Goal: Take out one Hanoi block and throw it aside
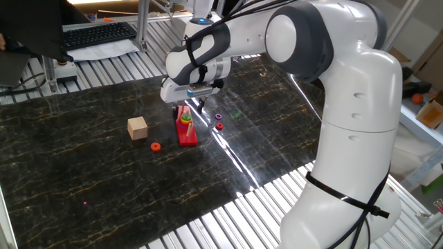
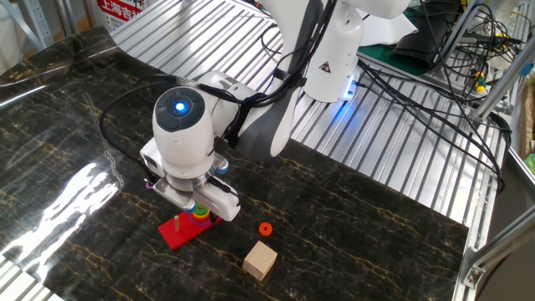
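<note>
A red peg base [image 1: 187, 134] lies on the dark marble-patterned table and carries a small stack of coloured rings. The green Hanoi block [image 1: 185, 116] sits near the top of that stack; it also shows in the other fixed view [image 2: 201, 211]. My gripper [image 1: 188, 108] hangs straight down over the stack, its fingertips level with the top rings. In the other fixed view the hand [image 2: 199, 201] hides the fingers, but the jaws are open, not closed on the block.
A tan wooden cube [image 1: 138, 128] and an orange-red ring [image 1: 155, 146] lie left of the base. A purple ring [image 1: 218, 117] and a red ring [image 1: 219, 126] lie right of it. A keyboard [image 1: 97, 33] sits behind the table. Cables [image 2: 418, 92] run over the ribbed metal bench.
</note>
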Robot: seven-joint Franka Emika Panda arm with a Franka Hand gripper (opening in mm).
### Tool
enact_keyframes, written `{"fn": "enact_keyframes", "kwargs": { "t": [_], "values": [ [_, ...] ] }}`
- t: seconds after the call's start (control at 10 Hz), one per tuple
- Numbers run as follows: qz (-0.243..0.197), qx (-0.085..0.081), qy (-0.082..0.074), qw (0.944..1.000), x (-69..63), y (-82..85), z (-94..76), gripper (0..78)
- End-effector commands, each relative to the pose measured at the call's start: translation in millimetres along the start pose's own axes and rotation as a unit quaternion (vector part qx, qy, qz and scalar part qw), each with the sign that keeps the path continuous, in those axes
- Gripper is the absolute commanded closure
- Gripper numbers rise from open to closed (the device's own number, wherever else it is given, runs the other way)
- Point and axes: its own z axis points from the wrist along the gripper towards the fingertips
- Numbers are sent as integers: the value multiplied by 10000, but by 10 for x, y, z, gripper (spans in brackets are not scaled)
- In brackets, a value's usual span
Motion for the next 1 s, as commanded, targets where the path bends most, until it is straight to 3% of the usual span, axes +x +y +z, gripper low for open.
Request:
{"fn": "enact_keyframes", "kwargs": {
  "t": [0.1,0.6,1.0],
  "values": [
    [-66,-76,-31,9999,-9,-34,-6,1],
    [34,-122,-58,9999,-19,-163,9,1],
    [116,-50,-17,9999,11,-160,-131,1]
  ]
}}
